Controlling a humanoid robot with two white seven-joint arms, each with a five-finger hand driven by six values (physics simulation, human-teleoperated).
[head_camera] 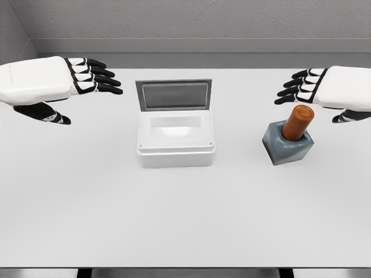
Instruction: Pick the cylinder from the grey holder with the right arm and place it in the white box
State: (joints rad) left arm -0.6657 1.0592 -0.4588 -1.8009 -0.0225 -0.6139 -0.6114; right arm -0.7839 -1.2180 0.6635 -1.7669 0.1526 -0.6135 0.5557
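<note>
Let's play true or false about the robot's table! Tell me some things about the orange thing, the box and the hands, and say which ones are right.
1. The orange cylinder stands in the grey holder. True.
2. The white box has its lid shut. False: the lid stands open at the back.
3. The right hand is holding the cylinder. False: it is open, above the cylinder and apart from it.
4. The left hand holds nothing. True: its fingers are spread.
5. The cylinder already lies in the box. False: the box looks empty.
6. The holder sits to the right of the box on the table. True.
</note>
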